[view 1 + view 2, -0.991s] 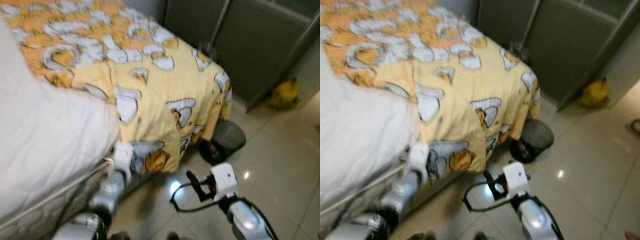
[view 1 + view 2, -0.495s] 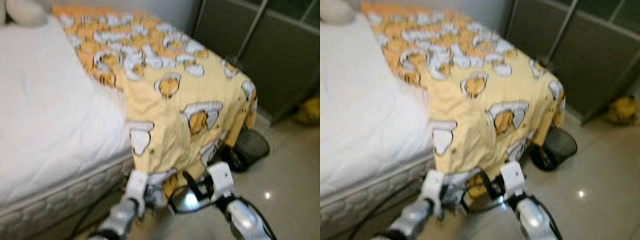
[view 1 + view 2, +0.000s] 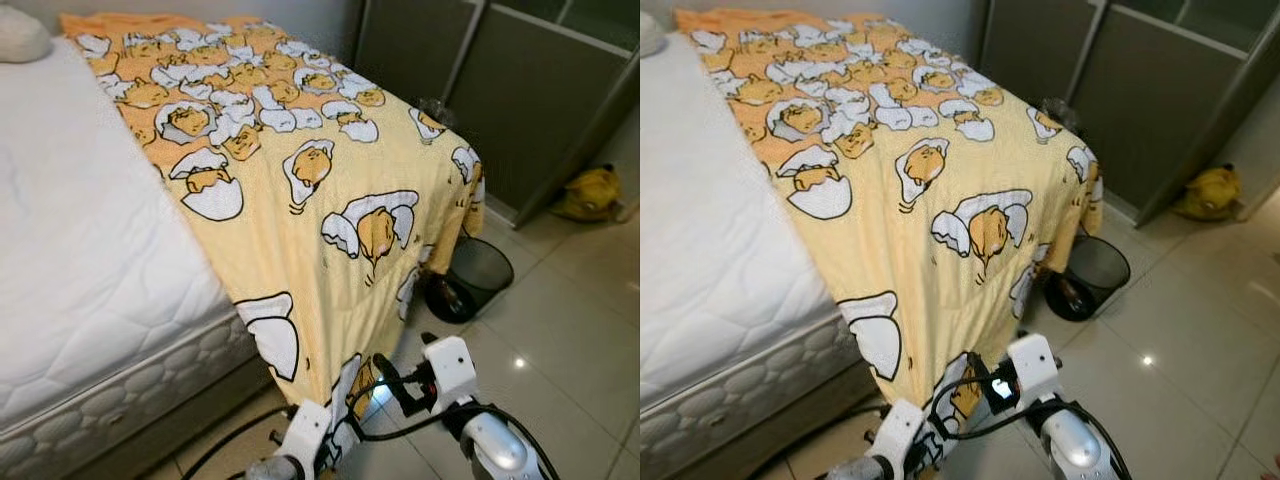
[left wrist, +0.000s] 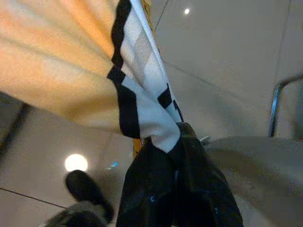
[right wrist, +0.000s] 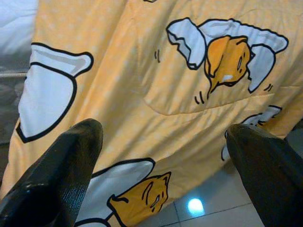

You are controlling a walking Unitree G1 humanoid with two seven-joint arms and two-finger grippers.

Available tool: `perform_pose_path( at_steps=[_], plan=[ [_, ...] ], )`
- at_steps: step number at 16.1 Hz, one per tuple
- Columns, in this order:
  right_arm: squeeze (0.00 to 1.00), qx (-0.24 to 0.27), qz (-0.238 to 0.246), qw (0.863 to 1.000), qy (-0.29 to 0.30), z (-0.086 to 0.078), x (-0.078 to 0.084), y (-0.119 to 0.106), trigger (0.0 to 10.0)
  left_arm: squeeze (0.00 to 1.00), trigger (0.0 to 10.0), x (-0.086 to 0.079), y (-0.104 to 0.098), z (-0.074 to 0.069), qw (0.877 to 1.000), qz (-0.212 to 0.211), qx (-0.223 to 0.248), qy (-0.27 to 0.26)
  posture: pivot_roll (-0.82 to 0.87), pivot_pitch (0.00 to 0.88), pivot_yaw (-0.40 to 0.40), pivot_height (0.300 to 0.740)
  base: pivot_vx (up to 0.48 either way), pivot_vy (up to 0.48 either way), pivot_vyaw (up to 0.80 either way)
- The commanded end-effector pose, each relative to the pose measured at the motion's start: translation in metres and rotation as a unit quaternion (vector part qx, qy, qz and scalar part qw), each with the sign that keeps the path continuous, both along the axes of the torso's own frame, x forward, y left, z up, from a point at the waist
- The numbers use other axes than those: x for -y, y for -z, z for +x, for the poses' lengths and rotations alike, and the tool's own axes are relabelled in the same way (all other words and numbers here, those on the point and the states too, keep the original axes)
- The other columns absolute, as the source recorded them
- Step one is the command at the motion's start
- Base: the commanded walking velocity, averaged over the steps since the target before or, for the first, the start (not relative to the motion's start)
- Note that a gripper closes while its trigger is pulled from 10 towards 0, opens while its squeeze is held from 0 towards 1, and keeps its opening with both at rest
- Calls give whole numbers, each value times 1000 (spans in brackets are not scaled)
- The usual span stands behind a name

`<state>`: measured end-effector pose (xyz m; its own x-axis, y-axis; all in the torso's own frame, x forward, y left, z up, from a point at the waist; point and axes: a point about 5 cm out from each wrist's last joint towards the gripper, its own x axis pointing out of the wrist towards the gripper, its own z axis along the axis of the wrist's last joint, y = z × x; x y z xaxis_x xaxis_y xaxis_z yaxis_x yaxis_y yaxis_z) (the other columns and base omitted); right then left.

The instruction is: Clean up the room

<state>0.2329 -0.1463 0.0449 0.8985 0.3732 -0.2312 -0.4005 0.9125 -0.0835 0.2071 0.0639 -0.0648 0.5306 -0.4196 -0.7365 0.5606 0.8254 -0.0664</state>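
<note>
At bed [image 3: 80,250] foot: yellow egg-print blanket [image 3: 300,200] draped over mattress corner, hem hanging near floor. Left hand [image 4: 177,177] pinched closed on blanket hem. Right hand [image 5: 163,156] fingers spread wide, facing blanket, apparently not touching. Black mesh bin [image 3: 470,278] beside bed corner.

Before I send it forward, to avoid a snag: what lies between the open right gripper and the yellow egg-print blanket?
Nothing: in the right wrist view, the right gripper faces the yellow egg-print blanket across a bare gap.
</note>
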Motion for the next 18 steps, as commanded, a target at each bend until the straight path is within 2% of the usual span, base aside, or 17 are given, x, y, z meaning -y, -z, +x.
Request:
perform_pose_path(
  at_steps=[1, 4, 5, 6, 7, 10, 11, 12, 13, 15, 16, 17, 18],
  plan=[
    [0, -1, -2, 1000, 5, -1, 6, -2, 10000, 0, 10000, 5, 7, -13, 999, 19, -12, 30, -57, 150, -127, 740, 0, 0, 0],
    [0, -1, -4, 1000, 1, 1, 5, -2, 10000, 0, 10000, 5, 4, -8, 1000, 21, -1, 19, -63, 150, -132, 740, 0, 0, 0],
    [0, 0, -5, 1000, 0, 1, 5, -3, 10000, 1000, 10000, 4, 3, -5, 999, 28, 7, 13, -70, 148, -132, 740, 0, 0, 0],
    [0, 14, -1, 1000, 4, 1, 5, -8, 10000, 1000, 10000, -1, -2, 4, 998, 48, 48, 13, -70, 148, -132, 740, 0, 0, 0],
    [0, 18, 0, 1000, 6, 1, 5, -9, 10000, 1000, 10000, -3, -4, 7, 997, 53, 59, 13, -70, 148, -132, 740, 0, 0, 0],
    [0, 41, 10, 998, 40, 7, 13, -18, 10000, 1000, 10000, -15, -20, 28, 986, 70, 149, 37, -68, 139, -124, 740, 0, 0, 0],
    [0, 41, 10, 998, 40, 7, 13, -18, 10000, 1000, 10000, -15, -20, 28, 986, 70, 149, 37, -68, 139, -124, 740, 0, 0, 0],
    [0, 49, 12, 997, 61, 13, 22, -21, 10000, 1000, 10000, -40, -40, 52, 967, 99, 230, 44, -25, 121, -117, 740, 0, 0, 0],
    [0, 61, 17, 995, 78, 21, 26, -26, 10000, 1000, 10000, -76, -65, 74, 954, 83, 282, -65, 2, 105, -110, 740, 0, 0, 0],
    [0, 84, 31, 991, 101, 30, 28, -36, 10000, 1000, 10000, -101, -86, 89, 930, 45, 315, -184, 30, 78, -99, 740, 0, 0, 0],
    [0, 112, 51, 984, 127, 41, 29, -52, 10000, 1000, 10000, -115, -113, 104, 891, 6, 362, -273, 44, 47, -86, 740, 0, 0, 0],
    [0, 123, 60, 981, 135, 46, 30, -58, 10000, 1000, 10000, -119, -128, 111, 870, -15, 387, -304, 52, 23, -76, 740, 0, 0, 0],
    [0, 128, 65, 980, 139, 50, 30, -62, 10000, 1000, 10000, -121, -137, 114, 857, -27, 402, -322, 55, 15, -73, 740, 0, 0, 0]
  ],
)
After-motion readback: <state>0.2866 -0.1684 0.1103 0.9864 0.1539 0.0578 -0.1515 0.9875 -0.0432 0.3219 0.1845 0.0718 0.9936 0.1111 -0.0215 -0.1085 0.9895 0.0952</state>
